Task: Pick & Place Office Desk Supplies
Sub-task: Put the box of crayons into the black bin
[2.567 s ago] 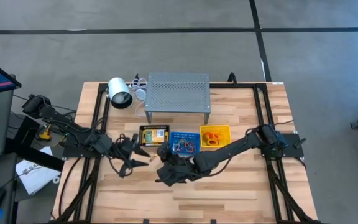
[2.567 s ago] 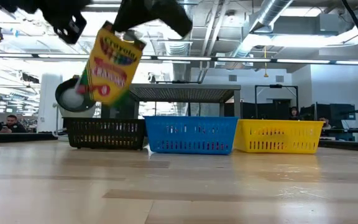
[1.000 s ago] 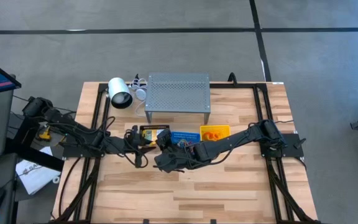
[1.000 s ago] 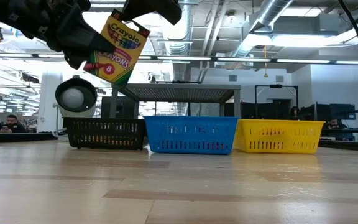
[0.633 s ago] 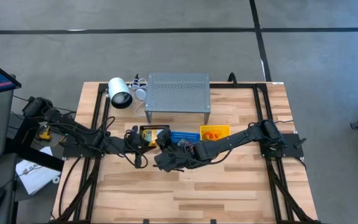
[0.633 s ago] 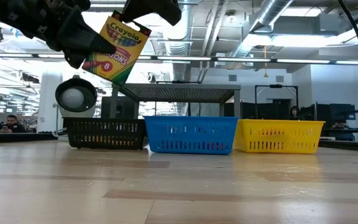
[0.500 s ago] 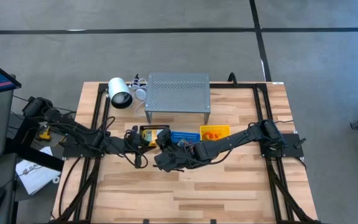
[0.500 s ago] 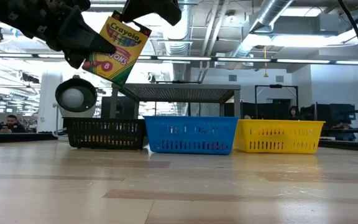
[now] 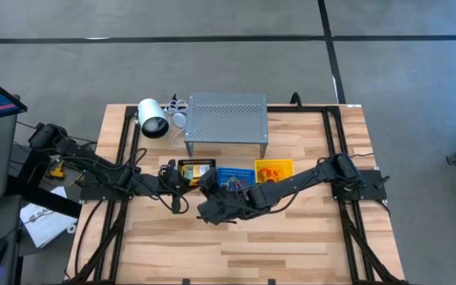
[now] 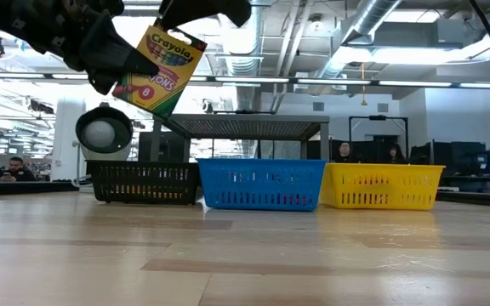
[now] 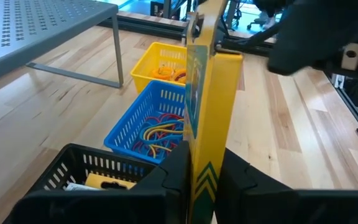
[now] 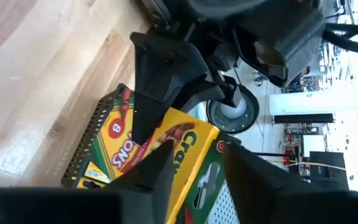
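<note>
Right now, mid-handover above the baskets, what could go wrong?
1. The left gripper pinches only one end of the crayon box, so it may tilt or slip.
2. The right gripper is still at the box; pulling away could tug it.
3. If dropped, the box might miss the black basket.

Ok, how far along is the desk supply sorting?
Done: one crayon pack lies in the black basket, bands in the blue basket, orange loops in the yellow basket. In hand: left gripper clamps a crayon box in the air above the black basket, right gripper at its top end. Left: probably lowering it in.
</note>
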### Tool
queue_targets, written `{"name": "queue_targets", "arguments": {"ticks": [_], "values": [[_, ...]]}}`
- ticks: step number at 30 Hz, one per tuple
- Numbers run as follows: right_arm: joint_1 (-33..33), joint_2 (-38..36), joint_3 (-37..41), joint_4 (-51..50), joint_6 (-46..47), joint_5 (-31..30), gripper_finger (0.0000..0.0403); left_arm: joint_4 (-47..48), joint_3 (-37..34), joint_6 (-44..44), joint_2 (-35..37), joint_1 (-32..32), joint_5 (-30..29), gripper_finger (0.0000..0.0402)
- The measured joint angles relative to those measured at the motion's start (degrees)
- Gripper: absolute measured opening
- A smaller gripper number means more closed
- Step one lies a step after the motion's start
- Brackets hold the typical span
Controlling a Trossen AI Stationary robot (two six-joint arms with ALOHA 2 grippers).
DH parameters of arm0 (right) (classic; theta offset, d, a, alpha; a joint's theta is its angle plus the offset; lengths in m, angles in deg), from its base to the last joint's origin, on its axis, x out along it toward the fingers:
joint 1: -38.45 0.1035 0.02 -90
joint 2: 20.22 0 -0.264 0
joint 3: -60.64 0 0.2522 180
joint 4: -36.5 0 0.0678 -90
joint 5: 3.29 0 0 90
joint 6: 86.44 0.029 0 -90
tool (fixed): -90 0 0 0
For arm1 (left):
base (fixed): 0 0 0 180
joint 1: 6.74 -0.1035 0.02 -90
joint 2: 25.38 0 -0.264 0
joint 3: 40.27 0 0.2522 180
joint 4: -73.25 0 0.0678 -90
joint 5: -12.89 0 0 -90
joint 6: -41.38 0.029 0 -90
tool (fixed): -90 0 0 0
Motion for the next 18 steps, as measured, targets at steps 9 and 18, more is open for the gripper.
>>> {"name": "queue_targets", "arguments": {"ticks": [9, 18], "values": [[1.06, -1.22, 0.04, -2.71, 1.86, -6.37, 0.0222, 0.08, 0.00, 0.23, 0.78, 0.00, 1.49, 0.0037], [0.49, -12.37, 0.21, -18.94, 26.99, 7.43, 0.0224, 0.50, 0.00, 4.07, 6.48, 0.00, 4.66, 0.0035]]}}
